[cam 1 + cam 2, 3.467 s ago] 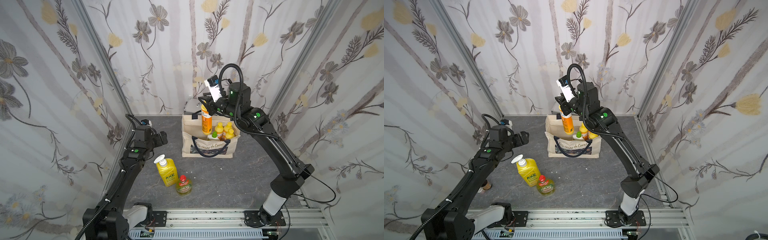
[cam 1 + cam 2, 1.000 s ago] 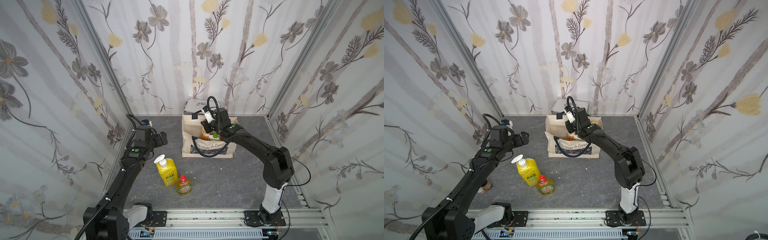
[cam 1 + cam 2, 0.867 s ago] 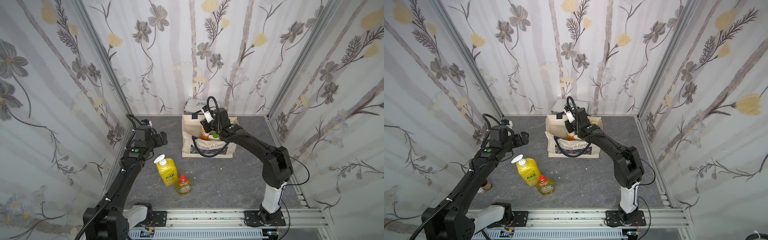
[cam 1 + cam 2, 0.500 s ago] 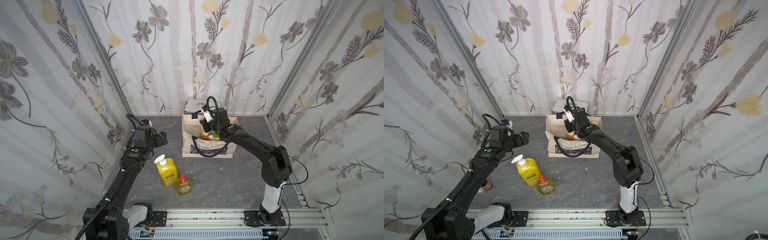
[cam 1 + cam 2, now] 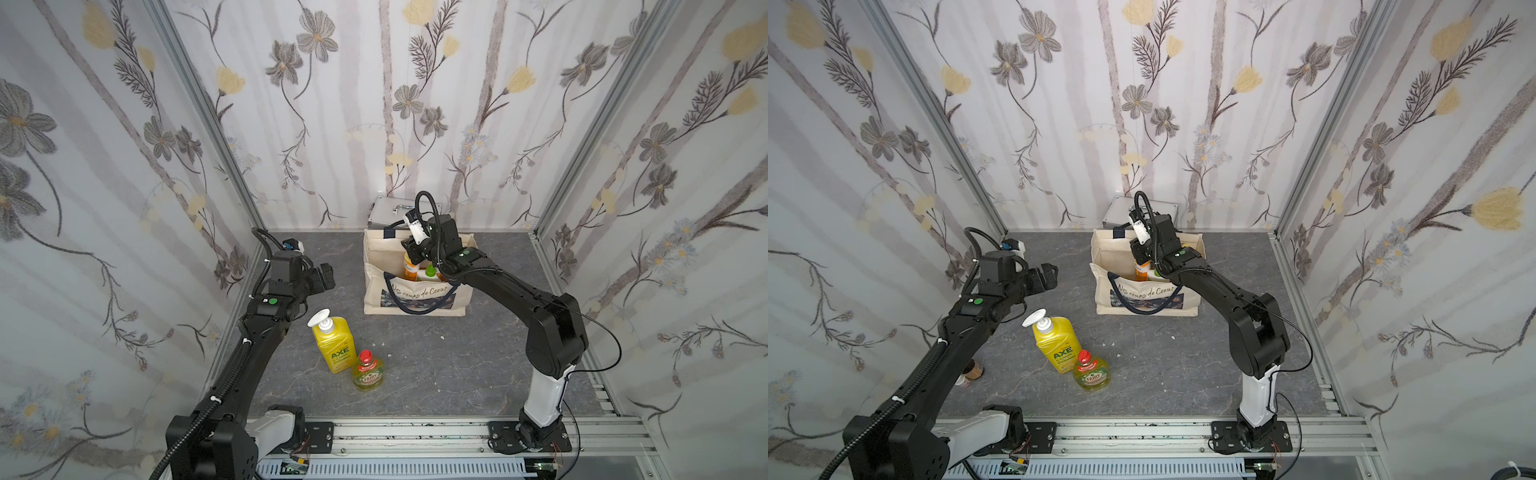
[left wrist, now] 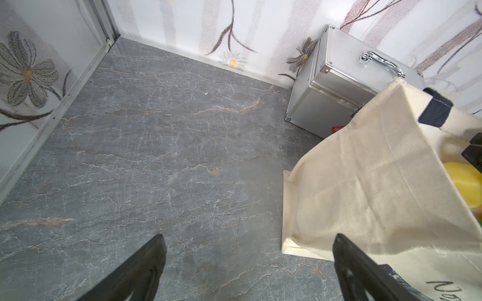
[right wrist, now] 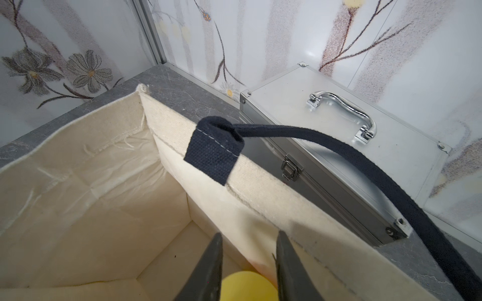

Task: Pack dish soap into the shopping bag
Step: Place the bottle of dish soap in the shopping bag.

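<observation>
The cream shopping bag (image 5: 415, 291) (image 5: 1142, 291) stands open at the back of the floor. Inside it stand an orange dish soap bottle (image 5: 409, 266) (image 5: 1142, 268) and a green-capped white one (image 5: 430, 272). My right gripper (image 5: 411, 249) (image 7: 249, 233) reaches down into the bag, and the orange bottle's yellow cap (image 7: 247, 286) sits just below its opening fingers. The yellow AXE pump bottle (image 5: 334, 349) (image 5: 1059, 345) and the small red-capped Fairy bottle (image 5: 368, 374) (image 5: 1091, 374) stand on the floor in front. My left gripper (image 5: 326, 276) (image 6: 248, 235) hangs open and empty left of the bag.
A silver metal case (image 5: 388, 212) (image 7: 339, 130) with a handle sits right behind the bag, against the back wall. A navy bag handle (image 7: 365, 169) drapes over the case. Small brown jars (image 5: 971, 370) sit by the left wall. Flowered walls close in three sides.
The right arm came down from above the bag and lowered the orange bottle into it; over the last second it has hardly moved. The left arm has stayed still.
</observation>
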### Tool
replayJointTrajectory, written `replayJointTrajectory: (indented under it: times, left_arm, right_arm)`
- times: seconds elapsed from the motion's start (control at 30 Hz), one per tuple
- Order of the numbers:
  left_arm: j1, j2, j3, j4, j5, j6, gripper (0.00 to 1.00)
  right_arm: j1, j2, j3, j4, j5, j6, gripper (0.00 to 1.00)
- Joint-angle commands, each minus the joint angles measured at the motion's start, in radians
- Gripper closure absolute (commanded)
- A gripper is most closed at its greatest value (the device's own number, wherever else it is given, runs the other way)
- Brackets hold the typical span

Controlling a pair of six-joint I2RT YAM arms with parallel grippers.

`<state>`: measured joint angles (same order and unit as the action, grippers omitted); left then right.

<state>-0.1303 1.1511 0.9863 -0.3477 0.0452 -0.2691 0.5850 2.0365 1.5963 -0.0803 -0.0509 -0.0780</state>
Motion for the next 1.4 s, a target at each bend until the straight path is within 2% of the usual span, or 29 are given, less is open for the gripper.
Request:
replayJointTrajectory:
  times: [0.0, 0.13, 0.23, 0.77, 1.03, 1.3, 1.37]
  left_arm:
    - [0.000, -0.005, 0.003, 0.008, -0.014, 0.001, 0.00]
    - [0.000, -0.005, 0.003, 0.008, -0.015, 0.001, 0.00]
    - [-0.001, -0.005, 0.003, 0.007, -0.014, 0.001, 0.00]
    - [-0.001, 0.021, 0.005, 0.008, -0.025, 0.007, 0.00]
    - [-0.001, 0.028, 0.017, 0.000, -0.046, 0.020, 0.00]
    - [-0.002, 0.026, 0.016, -0.001, -0.027, 0.010, 0.00]
    - [-0.001, 0.030, 0.020, -0.008, -0.026, 0.008, 0.00]
  right_arm:
    - [0.000, -0.012, 0.008, 0.021, -0.006, 0.004, 0.64]
    - [-0.001, -0.022, 0.008, 0.022, -0.006, 0.004, 0.63]
    - [0.000, -0.030, 0.008, 0.021, -0.006, 0.002, 0.59]
    - [0.004, -0.133, -0.055, 0.016, 0.011, 0.013, 0.56]
    - [0.080, -0.303, -0.180, 0.010, 0.043, 0.028, 0.54]
    - [0.183, -0.535, -0.428, 0.086, 0.024, 0.075, 0.51]
    - [0.237, -0.576, -0.472, 0.101, 0.033, 0.078, 0.50]
